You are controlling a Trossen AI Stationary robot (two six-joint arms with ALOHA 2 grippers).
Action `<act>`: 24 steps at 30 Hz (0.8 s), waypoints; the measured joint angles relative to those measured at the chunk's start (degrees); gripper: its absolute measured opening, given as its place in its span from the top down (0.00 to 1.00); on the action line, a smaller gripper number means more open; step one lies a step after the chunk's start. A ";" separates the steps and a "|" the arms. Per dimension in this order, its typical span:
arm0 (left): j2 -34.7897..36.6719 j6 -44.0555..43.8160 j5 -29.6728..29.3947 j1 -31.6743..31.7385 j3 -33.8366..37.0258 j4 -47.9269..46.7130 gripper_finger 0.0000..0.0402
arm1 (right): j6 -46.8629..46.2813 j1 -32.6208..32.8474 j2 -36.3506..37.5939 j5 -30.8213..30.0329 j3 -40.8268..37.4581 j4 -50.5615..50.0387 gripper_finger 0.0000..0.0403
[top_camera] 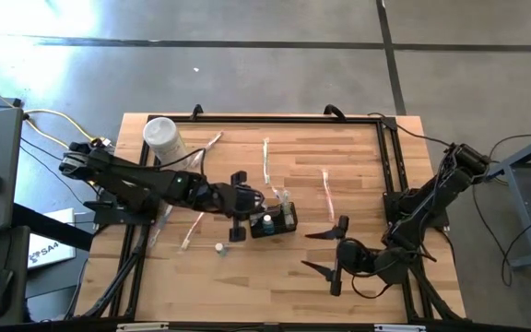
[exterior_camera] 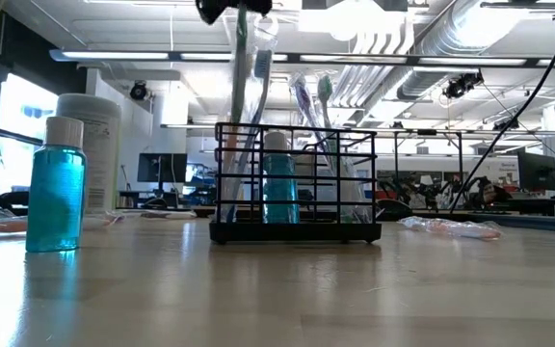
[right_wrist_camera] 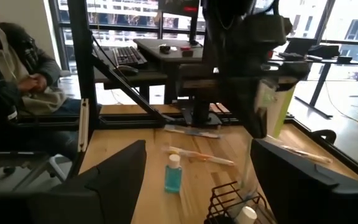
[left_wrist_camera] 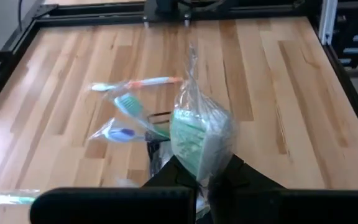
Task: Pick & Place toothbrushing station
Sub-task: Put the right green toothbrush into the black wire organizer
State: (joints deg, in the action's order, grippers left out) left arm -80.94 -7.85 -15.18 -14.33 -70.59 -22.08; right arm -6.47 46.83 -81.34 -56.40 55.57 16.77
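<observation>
The toothbrushing station [top_camera: 275,222], a black wire holder, stands mid-table with toothbrushes and a small blue bottle [exterior_camera: 279,183] inside. The left gripper [top_camera: 247,205] above it pinches a wrapped green toothbrush [left_wrist_camera: 197,134]. The right gripper [top_camera: 324,251] waits nearby, jaws wide apart. No label on the table is legible.

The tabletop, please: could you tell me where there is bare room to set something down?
Free: the wood between the wrapped toothbrush and the right rail, and the front left corner. Crowded: around the black holder, where the left tool holds a wrapped brush beside the small bottle.
</observation>
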 joint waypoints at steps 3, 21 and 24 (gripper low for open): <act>0.25 -0.21 0.16 0.50 2.65 2.36 0.99 | -0.07 0.00 0.00 0.02 0.00 0.01 0.30; 2.42 -4.91 4.17 4.28 18.60 20.23 0.99 | -1.47 -0.11 0.00 3.67 0.00 -0.26 0.30; 2.42 -5.99 5.61 4.36 20.63 23.18 0.99 | -1.44 -0.11 0.00 3.65 0.00 -0.25 0.30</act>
State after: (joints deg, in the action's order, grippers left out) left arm -78.52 -13.85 -9.56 -9.96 -49.96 1.10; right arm -7.92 46.72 -81.34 -52.75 55.57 16.51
